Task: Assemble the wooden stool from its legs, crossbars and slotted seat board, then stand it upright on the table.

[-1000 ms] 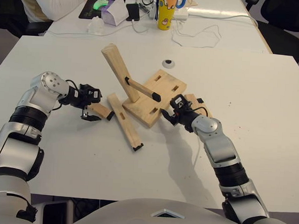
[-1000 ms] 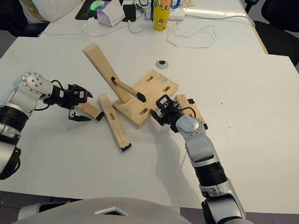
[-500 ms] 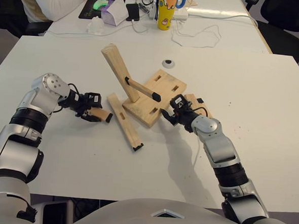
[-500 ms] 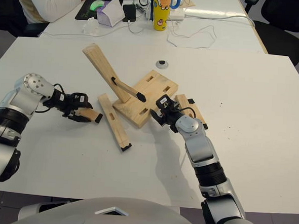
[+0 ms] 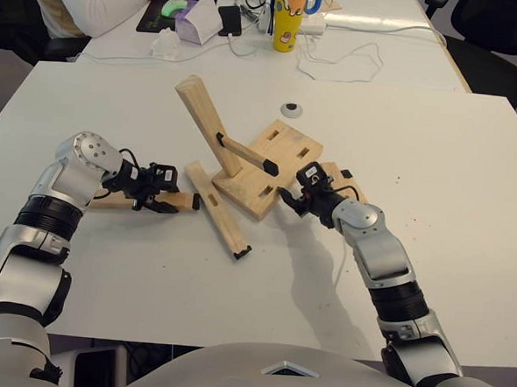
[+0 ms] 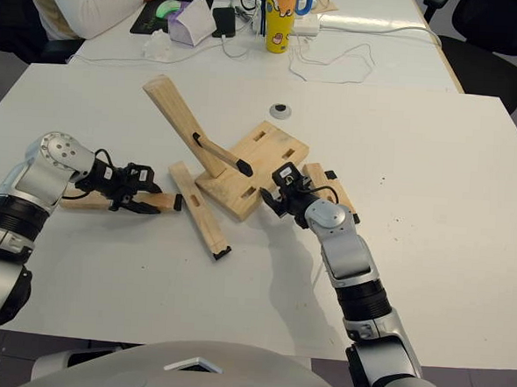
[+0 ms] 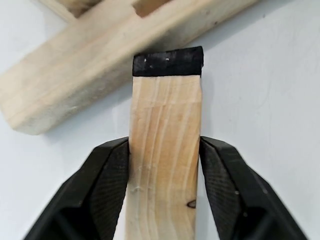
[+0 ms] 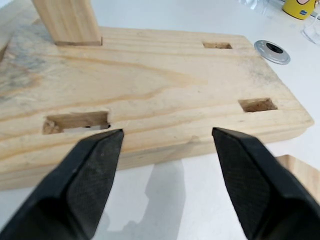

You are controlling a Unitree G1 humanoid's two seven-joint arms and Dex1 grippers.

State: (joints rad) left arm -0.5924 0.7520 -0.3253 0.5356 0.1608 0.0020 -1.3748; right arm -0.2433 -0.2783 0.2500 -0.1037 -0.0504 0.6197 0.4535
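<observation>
The white bench (image 5: 470,171) is smooth and hard, so loose wood will likely slide on it under a push. At its middle lies the seat (image 5: 290,143), a flat, thick slab of pale, grainy pine with rectangular slots cut through it. It looks stiff and the heaviest part. I would take it by an edge, clear of the slots.

A standing leg (image 5: 206,118), a square-sided pine bar, is seated in the slab and leans toward 10 o'clock. A thinner fitted bar (image 5: 243,153) with a black tip juts from it toward 4 o'clock. At the seat's 8 o'clock a loose leg (image 5: 218,213) lies flat, with a slot in its face and a black foot. It should be light and rigid, best gripped mid-length across its narrow sides. At 3 o'clock a spare piece (image 5: 340,177) lies partly under the right arm.

The left pincer (image 7: 165,170) is clamped on the held bar (image 7: 165,125), a slim black-tipped strip lying low on the bench at the loose leg's 9 o'clock, with its tip just short of that leg. The right pincer (image 8: 165,165) is spread wide and holds nothing, facing the seat's 5 o'clock edge.
</observation>
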